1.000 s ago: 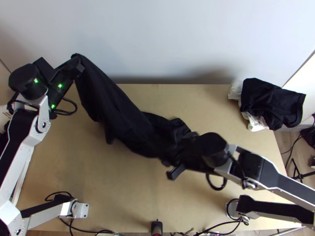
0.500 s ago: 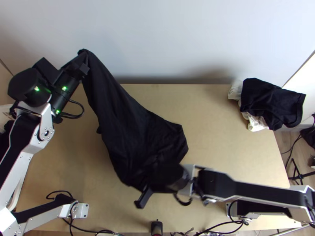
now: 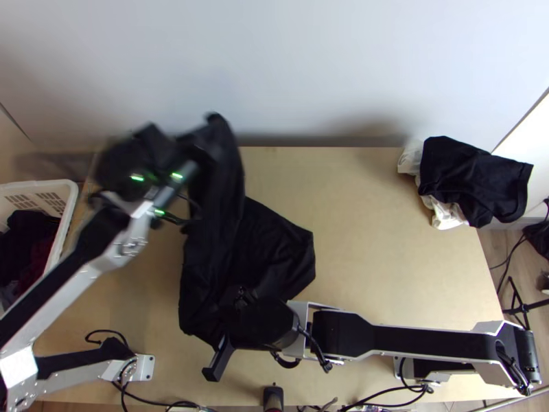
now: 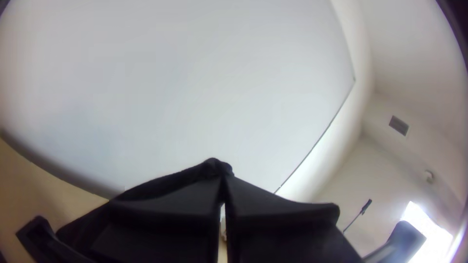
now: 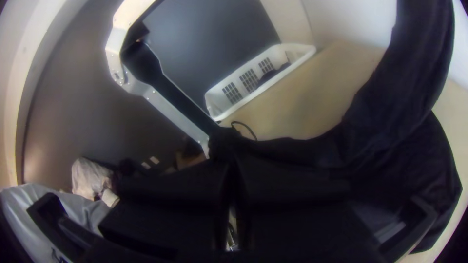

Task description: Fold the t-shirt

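We have the black t-shirt (image 3: 274,250) left of centre in the top view, loosely bunched, its long axis running up and down the frame and a flap spreading right over the table (image 3: 384,240). Our left gripper (image 4: 222,180) pinches the shirt's upper end; our right gripper (image 5: 232,163), nearer the bulk, clasps cloth towards the lower end. We judge that the next move must swing the upper end to the right over the table. A white basket (image 3: 67,213) stands at the left edge.
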`<state>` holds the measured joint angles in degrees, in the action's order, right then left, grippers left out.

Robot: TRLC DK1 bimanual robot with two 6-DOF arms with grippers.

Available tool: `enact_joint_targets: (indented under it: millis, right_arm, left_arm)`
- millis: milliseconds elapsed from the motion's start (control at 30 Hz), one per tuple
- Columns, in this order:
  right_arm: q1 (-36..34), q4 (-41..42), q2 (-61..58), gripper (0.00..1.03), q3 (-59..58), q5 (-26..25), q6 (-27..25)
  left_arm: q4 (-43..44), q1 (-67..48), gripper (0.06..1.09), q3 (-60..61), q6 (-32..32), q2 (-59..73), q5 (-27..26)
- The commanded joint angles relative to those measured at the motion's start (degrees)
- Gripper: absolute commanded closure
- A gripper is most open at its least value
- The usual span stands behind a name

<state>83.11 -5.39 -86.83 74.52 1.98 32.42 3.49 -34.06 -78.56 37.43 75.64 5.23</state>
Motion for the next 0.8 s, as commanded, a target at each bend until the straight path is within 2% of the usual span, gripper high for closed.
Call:
enact_joint_targets:
  millis: [0,300,633,700,767]
  right_arm:
    - [0.74,0.99,1.40,1.00,-3.68,-1.27,2.47]
    - [0.74,1.08,5.44,1.00,-7.81,-2.15,3.17]
    - [0.74,1.08,6.49,1.00,-9.13,-2.77,3.26]
    - [0.74,1.08,6.58,1.00,-9.13,-2.86,3.26]
    - [0.65,1.08,6.76,1.00,-9.13,-2.86,3.17]
  left_arm:
    - [7.15,-8.48,1.05,2.98,-3.50,9.35,1.09]
    - [15.15,-8.74,1.05,-2.91,-3.24,26.14,2.06]
    - [15.59,-12.17,1.05,-19.87,-2.01,47.67,2.50]
    - [14.18,-14.36,0.97,-23.39,-3.06,51.37,0.74]
    - [10.93,-16.82,0.63,-26.38,-4.65,54.62,0.48]
